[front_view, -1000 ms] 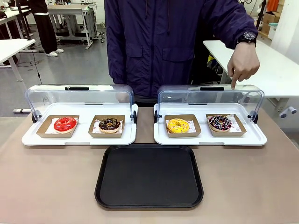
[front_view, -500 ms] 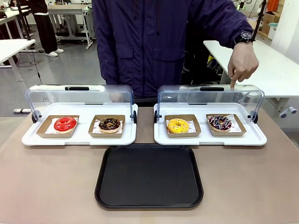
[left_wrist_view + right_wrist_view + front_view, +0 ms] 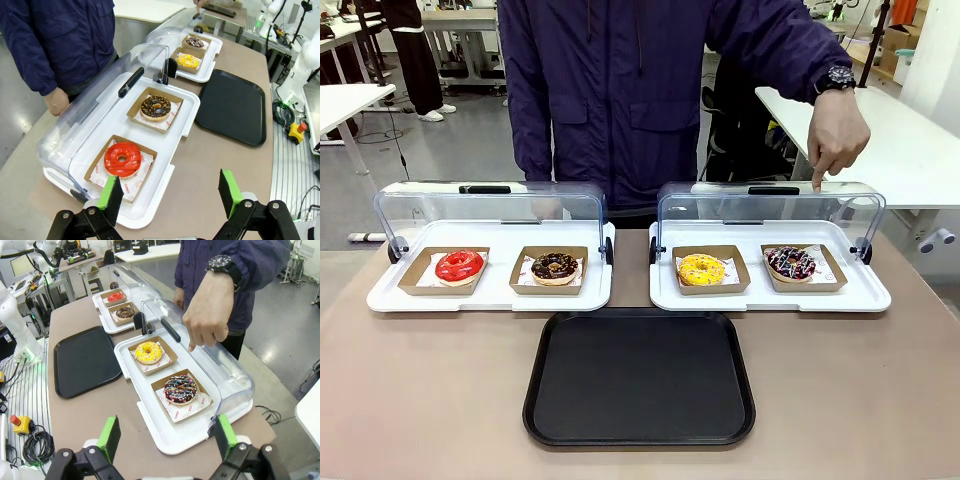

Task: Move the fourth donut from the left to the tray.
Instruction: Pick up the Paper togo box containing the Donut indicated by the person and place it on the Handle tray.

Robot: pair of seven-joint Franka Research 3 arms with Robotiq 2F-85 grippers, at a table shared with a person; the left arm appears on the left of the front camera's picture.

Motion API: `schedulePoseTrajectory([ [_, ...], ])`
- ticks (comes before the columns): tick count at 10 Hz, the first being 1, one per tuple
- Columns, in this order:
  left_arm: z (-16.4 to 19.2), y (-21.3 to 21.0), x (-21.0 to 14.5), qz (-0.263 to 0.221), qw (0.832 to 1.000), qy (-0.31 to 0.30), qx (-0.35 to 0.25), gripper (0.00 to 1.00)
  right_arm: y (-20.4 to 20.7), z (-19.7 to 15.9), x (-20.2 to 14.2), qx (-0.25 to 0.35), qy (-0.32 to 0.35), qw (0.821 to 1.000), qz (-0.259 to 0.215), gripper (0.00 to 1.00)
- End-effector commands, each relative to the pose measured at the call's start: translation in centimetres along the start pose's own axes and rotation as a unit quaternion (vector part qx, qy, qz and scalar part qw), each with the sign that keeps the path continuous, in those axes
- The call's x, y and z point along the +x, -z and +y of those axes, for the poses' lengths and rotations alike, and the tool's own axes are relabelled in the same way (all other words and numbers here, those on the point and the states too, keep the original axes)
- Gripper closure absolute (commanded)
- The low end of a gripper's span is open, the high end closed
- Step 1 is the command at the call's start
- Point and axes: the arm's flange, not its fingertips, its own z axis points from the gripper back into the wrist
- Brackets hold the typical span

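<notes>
The right gripper (image 3: 167, 437), spread wide and empty, should pinch the small brown cardboard holder (image 3: 832, 283), not the glaze, of the dark chocolate-glazed sprinkled ring donut (image 3: 791, 263) at the front view's right, then carry it level to the flat black plastic tray (image 3: 640, 378).

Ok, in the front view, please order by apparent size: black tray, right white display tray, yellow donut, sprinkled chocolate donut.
1. Black tray and right white display tray: alike, the latter farther, so unranked.
2. Yellow donut and sprinkled chocolate donut: much smaller, alike.
</notes>
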Motion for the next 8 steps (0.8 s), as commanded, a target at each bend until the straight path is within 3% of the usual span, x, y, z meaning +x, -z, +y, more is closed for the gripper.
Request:
schedulePoseTrajectory([
  [1,-0.1,0.0,0.1,0.005,1.000,-0.001,-0.003,0.00,0.0,0.0,0.1,0.003,-0.003,1.000,-0.003,0.00],
  [5,-0.1,0.0,0.1,0.005,1.000,-0.001,-0.003,0.00,0.0,0.0,0.0,0.000,0.000,1.000,0.000,0.00],
  [8,-0.1,0.0,0.1,0.005,1.000,-0.001,-0.003,0.00,3.6,2.2,4.8,-0.012,-0.074,0.995,0.072,0.00],
])
